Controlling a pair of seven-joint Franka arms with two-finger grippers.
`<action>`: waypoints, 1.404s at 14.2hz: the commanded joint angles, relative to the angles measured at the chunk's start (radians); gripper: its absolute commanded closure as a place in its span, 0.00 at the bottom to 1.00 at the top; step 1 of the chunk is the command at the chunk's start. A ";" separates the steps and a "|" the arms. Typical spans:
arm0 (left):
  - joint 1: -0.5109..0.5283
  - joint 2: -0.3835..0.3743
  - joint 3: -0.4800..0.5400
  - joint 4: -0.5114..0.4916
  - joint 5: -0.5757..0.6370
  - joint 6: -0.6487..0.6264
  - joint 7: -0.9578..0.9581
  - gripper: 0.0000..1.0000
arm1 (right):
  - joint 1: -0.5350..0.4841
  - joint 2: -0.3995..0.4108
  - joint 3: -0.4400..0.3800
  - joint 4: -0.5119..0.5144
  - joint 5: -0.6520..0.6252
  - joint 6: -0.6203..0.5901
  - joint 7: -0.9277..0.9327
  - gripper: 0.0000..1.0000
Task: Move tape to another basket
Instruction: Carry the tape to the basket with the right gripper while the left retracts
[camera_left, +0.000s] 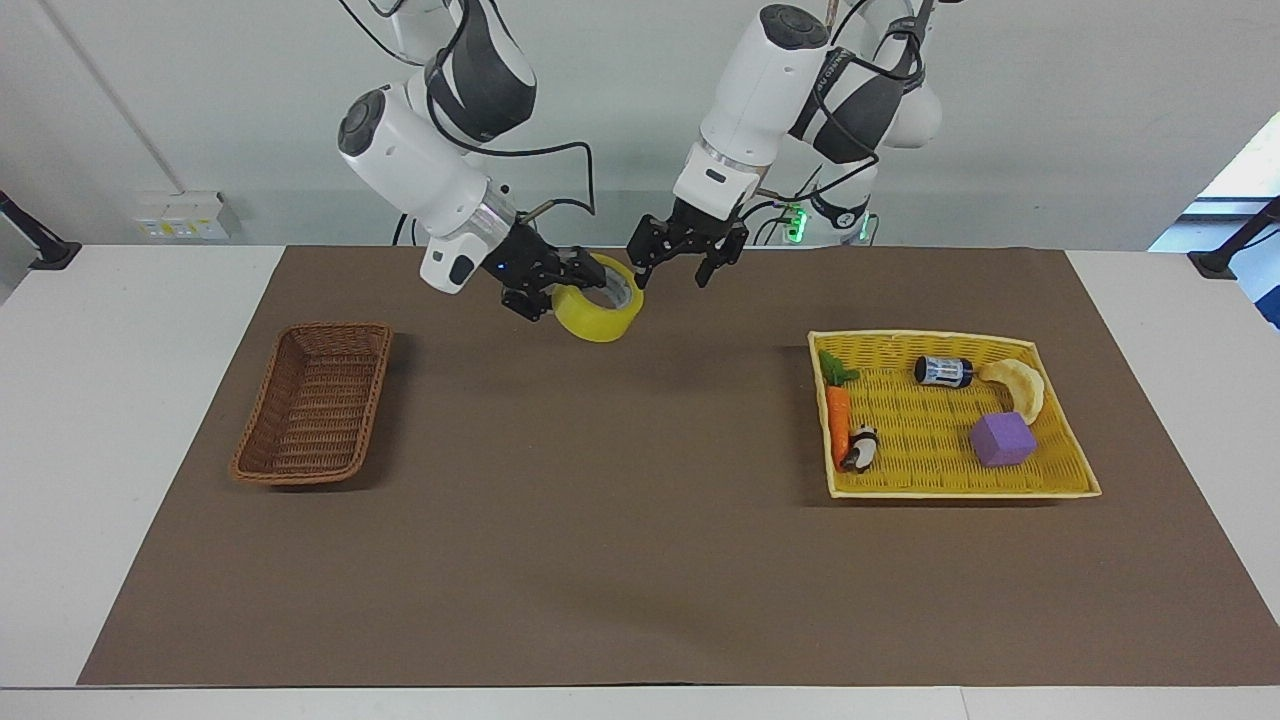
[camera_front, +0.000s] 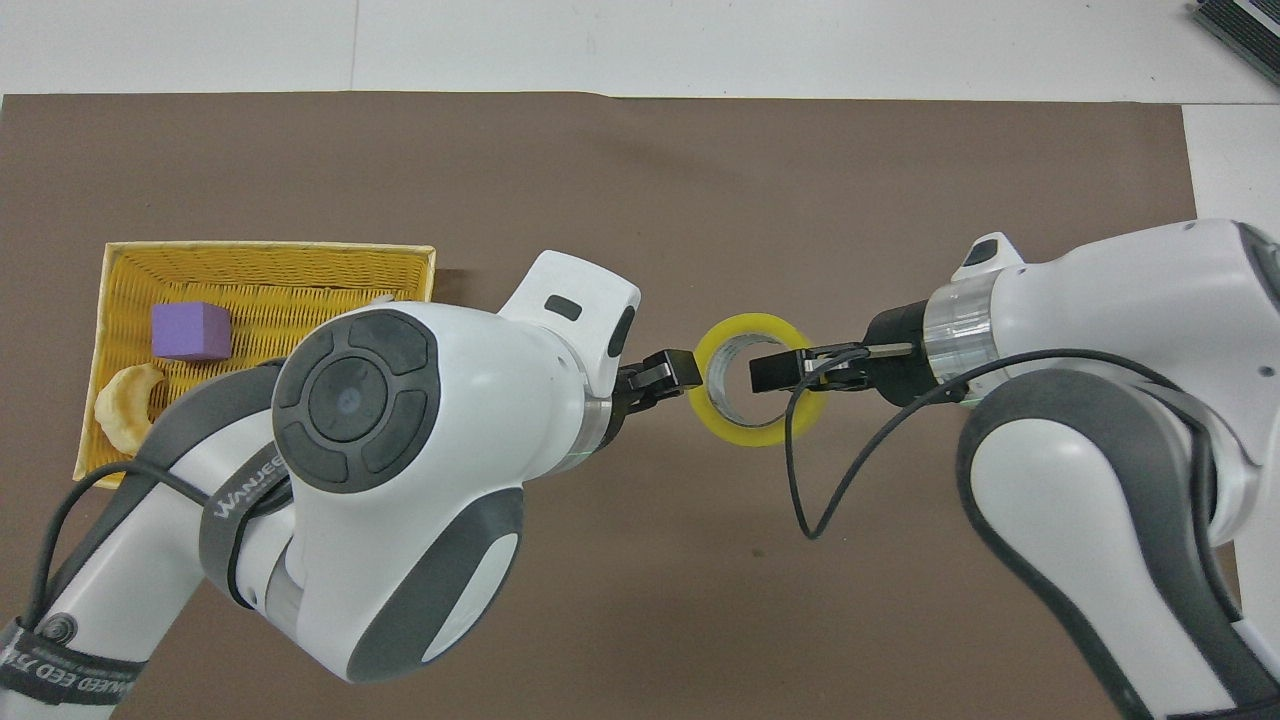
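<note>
The yellow tape roll (camera_left: 598, 312) hangs in the air over the brown mat, near the robots' edge and about mid-table. My right gripper (camera_left: 585, 283) is shut on its rim, one finger inside the core. In the overhead view the tape (camera_front: 757, 428) sits at the tip of the right gripper (camera_front: 775, 370). My left gripper (camera_left: 680, 266) is open and empty, just beside the tape and apart from it; it also shows in the overhead view (camera_front: 668, 368). The dark-brown wicker basket (camera_left: 258, 425) stands empty toward the right arm's end, hidden by the arm in the overhead view.
A flat yellow tray basket (camera_left: 950, 491) toward the left arm's end holds a carrot (camera_left: 838, 420), a purple cube (camera_left: 1002, 438), a pastry (camera_left: 1020, 387), a small can (camera_left: 942, 371) and a small panda figure (camera_left: 861, 449). Its rim (camera_front: 260, 248) shows in the overhead view.
</note>
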 joint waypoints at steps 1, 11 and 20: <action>0.058 -0.018 0.007 -0.006 -0.018 -0.084 0.107 0.00 | -0.135 -0.018 0.005 0.026 -0.039 -0.115 -0.120 1.00; 0.356 -0.012 0.007 -0.007 0.069 -0.270 0.563 0.00 | -0.488 0.081 0.005 -0.002 -0.420 -0.051 -0.393 1.00; 0.551 -0.018 0.015 0.029 0.215 -0.327 0.893 0.00 | -0.587 0.202 0.006 -0.036 -0.422 0.093 -0.464 1.00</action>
